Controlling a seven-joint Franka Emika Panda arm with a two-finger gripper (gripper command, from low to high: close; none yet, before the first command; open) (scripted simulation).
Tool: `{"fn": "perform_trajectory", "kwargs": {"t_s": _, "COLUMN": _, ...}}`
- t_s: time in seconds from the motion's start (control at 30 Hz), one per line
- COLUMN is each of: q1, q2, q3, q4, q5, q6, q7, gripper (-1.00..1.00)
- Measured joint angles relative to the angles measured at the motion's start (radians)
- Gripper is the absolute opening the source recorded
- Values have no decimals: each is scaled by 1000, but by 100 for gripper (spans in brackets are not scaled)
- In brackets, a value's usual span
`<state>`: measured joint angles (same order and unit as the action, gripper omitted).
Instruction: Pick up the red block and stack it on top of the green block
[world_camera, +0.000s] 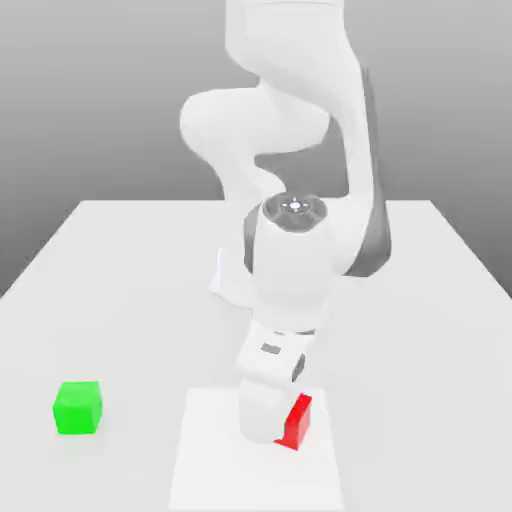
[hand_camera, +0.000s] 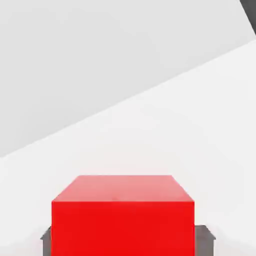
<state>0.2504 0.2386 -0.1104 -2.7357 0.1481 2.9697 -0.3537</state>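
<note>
The fingers show in the hand view as dark grey pads pressed flat against two opposite sides of the red block, one on each side, with no gap between pad and block. The gripper is closed as far as the block allows and has it clamped.

In the exterior view the gripper points straight down at the table, and the red block shows as a red face at the exterior view's right of the white hand, low over a lighter square patch on the tabletop. Whether the block sits on that patch or hangs just clear of it is hard to say from this angle; it looks to be at or very near the surface.

Above the hand, the white arm rises and folds back toward its base at the far middle of the table.

The green block sits alone on the table, well apart from the red block, toward the exterior view's left and at about the same depth.
</note>
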Motion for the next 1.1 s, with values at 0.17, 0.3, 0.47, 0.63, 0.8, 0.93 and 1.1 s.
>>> {"fn": "perform_trajectory", "kwargs": {"t_s": 0.17, "q1": 21, "q2": -80, "q3": -35, "q4": -12, "q5": -58, "q6": -66, "q7": 42, "gripper": -100}}
{"fn": "perform_trajectory", "kwargs": {"t_s": 0.3, "q1": -8, "q2": -205, "q3": -62, "q4": -27, "q5": -132, "q6": -175, "q7": 97, "gripper": -100}}
{"fn": "perform_trajectory", "kwargs": {"t_s": 0.47, "q1": -193, "q2": -234, "q3": -159, "q4": 17, "q5": -147, "q6": -247, "q7": 111, "gripper": -100}}
{"fn": "perform_trajectory", "kwargs": {"t_s": 0.63, "q1": -363, "q2": -243, "q3": -274, "q4": 71, "q5": -152, "q6": -309, "q7": 119, "gripper": -100}}
{"fn": "perform_trajectory", "kwargs": {"t_s": 0.8, "q1": -474, "q2": -184, "q3": -273, "q4": 100, "q5": -97, "q6": -282, "q7": 80, "gripper": -100}}
{"fn": "perform_trajectory", "kwargs": {"t_s": 0.93, "q1": -487, "q2": -90, "q3": -232, "q4": 106, "q5": -4, "q6": -201, "q7": 14, "gripper": -100}}
{"fn": "perform_trajectory", "kwargs": {"t_s": 1.1, "q1": -507, "q2": -43, "q3": -204, "q4": 108, "q5": 41, "q6": -161, "q7": -18, "gripper": 100}}
